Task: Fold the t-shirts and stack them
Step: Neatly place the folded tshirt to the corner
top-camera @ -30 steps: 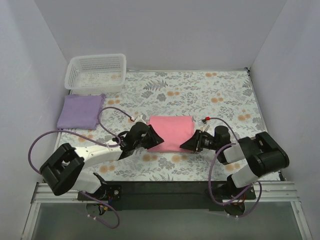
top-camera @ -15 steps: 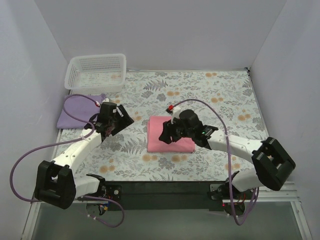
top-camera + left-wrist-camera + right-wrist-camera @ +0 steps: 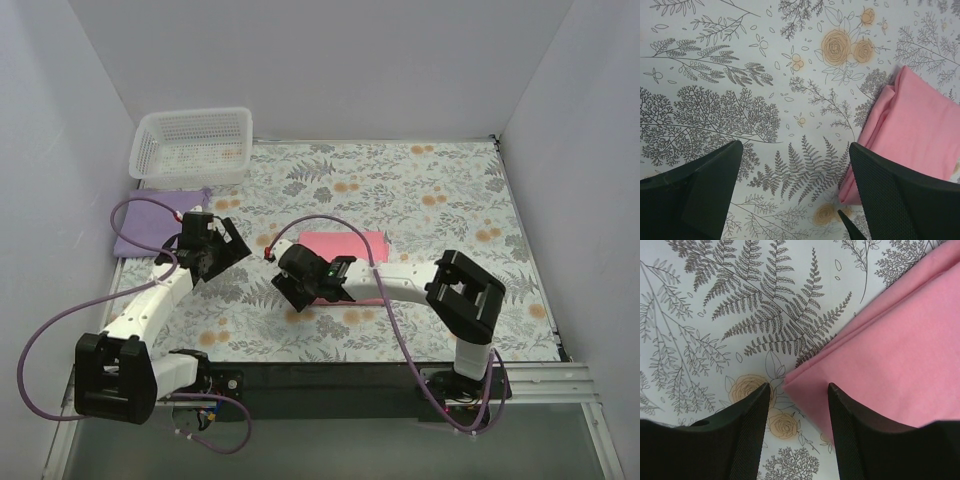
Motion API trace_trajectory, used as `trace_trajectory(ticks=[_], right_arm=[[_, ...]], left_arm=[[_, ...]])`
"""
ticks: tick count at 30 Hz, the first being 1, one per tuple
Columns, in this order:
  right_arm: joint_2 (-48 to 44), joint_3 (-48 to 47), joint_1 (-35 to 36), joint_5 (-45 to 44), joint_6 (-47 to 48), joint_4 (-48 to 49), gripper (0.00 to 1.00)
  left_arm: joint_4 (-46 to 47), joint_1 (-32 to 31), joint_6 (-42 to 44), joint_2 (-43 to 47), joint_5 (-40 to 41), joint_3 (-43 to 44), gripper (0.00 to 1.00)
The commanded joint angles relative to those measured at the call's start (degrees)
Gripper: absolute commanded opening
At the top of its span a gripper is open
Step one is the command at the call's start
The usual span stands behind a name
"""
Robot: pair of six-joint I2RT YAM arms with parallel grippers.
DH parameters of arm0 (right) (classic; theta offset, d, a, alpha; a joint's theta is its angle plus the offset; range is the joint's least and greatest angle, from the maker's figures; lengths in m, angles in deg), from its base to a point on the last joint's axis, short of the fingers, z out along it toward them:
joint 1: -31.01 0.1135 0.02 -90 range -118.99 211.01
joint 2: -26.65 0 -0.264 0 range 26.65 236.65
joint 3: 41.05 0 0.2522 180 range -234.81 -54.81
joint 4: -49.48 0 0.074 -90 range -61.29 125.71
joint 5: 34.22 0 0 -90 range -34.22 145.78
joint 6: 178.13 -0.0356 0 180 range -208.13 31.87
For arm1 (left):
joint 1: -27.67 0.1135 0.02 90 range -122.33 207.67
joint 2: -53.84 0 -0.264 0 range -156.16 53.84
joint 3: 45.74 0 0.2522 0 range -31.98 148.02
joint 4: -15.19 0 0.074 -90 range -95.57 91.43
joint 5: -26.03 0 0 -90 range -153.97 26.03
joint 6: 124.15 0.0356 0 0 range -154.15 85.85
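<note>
R claw (image 3: 799, 386) spread at corner of pink shirt (image 3: 900, 340); L claw (image 3: 795, 145) spread, nearby.

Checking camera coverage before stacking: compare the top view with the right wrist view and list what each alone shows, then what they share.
Only the top view: the white basket, the purple shirt next to it, the left arm and the right arm. Only the right wrist view: the layered folds at the pink shirt's corner, seen between the open fingers. Both: the pink shirt and the flowered tablecloth.
</note>
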Motion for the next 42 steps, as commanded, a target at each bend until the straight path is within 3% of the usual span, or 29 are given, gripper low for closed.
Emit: trace_trajectory(ticks=[1,8,11,12,16,31,42], right_arm=[[3.08,-4.42,1.32,-5.42,1.49,-4.46,0.56],[8.71,-8.82,3.52,-8.5,2.02,-9.11,0.48],[10.73,-9.96,4.75,-10.69,2.72,-10.61,0.3],[11.52,-10.49,5.18,-12.17,2.72,-11.92,0.18],[11.0,-9.89,5.37,-12.98,2.54,-12.38,0.01],[-3.94,0.75,3.26,-8.33,-2.46,0.63,0.01],[-6.58,5.15,1.76,-3.14,-4.75,5.99,0.01]], left_arm=[[0.62,0.43,1.7,3.32,1.42,-0.58,0.88],[0.53,0.43,1.88,2.62,0.45,-0.67,0.96],[0.7,0.43,1.7,1.66,-2.45,-0.68,0.97],[0.88,0.43,1.7,1.39,-3.5,-0.76,0.97],[0.97,0.43,1.0,-1.5,-7.0,-0.5,0.97],[7.02,-0.89,-9.1,-7.75,-19.85,-3.13,0.98],[16.52,-12.22,-18.77,-14.68,-17.4,-4.54,0.98]])
